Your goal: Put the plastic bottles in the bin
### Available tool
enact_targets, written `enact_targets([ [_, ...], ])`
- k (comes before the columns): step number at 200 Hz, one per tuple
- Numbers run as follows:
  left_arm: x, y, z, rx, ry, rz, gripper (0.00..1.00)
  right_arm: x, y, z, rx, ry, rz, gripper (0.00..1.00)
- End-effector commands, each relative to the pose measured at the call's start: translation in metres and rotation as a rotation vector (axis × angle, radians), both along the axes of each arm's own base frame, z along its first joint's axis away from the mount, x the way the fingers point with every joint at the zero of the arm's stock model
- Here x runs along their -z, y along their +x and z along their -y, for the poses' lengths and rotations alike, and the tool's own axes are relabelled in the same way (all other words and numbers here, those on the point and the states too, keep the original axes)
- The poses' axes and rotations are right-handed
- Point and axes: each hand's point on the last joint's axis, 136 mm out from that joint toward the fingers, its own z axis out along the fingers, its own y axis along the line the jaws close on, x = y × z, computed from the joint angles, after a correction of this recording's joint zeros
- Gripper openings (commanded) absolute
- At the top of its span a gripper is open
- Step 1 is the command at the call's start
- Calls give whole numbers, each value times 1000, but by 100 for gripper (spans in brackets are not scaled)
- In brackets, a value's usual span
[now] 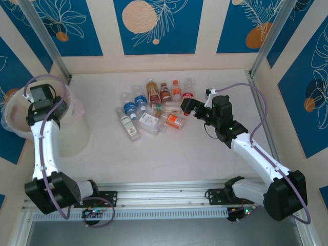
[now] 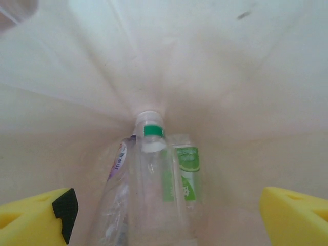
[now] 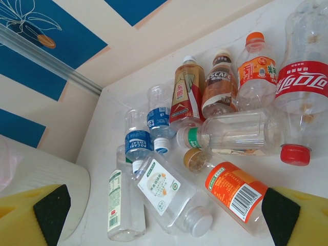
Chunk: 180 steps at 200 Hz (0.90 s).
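Plastic bottles (image 1: 154,110) are seen lying in a loose cluster on the far middle of the table (image 1: 179,154), most of them on their sides and touching one another. In the right wrist view a red-labelled cola bottle (image 3: 302,82) is found at the cluster's right edge, and an orange-capped bottle (image 3: 256,66), a brown coffee bottle (image 3: 220,89) and a gold-labelled bottle (image 3: 185,92) are lined up beside it. A clear bottle with a green neck band (image 3: 230,134) is laid across below these, two blue-labelled bottles (image 3: 137,141) are set to its left, and an orange-labelled bottle (image 3: 233,190) and a white-labelled bottle (image 3: 164,188) are seen nearest the camera. More bottles are held in the bin (image 1: 74,133), which is placed at the table's left edge, well apart from the cluster. In the left wrist view a clear green-banded bottle (image 2: 151,174) is seen on the bin's floor between a green-labelled bottle (image 2: 188,174) and a purple-printed bottle (image 2: 118,164). The left gripper (image 1: 45,108) is held over the bin's mouth, its yellow fingertips (image 2: 36,218) spread wide and nothing gripped. The right gripper (image 1: 187,106) is held just beside the cluster's right edge, near the cola bottle, its fingers (image 3: 302,218) likewise spread wide and empty.
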Motion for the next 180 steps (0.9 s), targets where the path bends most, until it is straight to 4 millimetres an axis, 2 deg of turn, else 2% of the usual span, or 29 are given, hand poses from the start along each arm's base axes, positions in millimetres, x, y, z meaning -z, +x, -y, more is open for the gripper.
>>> enact_targets([
  [1,-46,3,19,61,39,136,100,-12,1,-3,-7,22,14,99],
  [19,-68,3,32,85,88,174,100,-8,2,-2,3,19,7,100],
  [47,-99,9,63,147,190,224,100,0,3,4,40,7,-7,100],
  [70,-116,14,84,203,204,281,100,6,3,10,72,-4,-15,99],
  [83,-122,20,106,300,155,329,100,7,2,13,79,-14,-15,100],
  [98,-126,31,148,468,67,400,100,12,2,16,93,-33,-26,100],
  [112,-122,40,189,611,-11,427,100,15,2,20,109,-43,-32,99],
  [134,-103,49,238,718,-38,386,100,20,2,23,122,-42,-42,100],
  [161,-65,60,285,762,1,290,100,23,0,24,118,-44,-51,100],
  [180,-28,68,313,791,-60,223,100,24,-1,25,107,-48,-53,100],
])
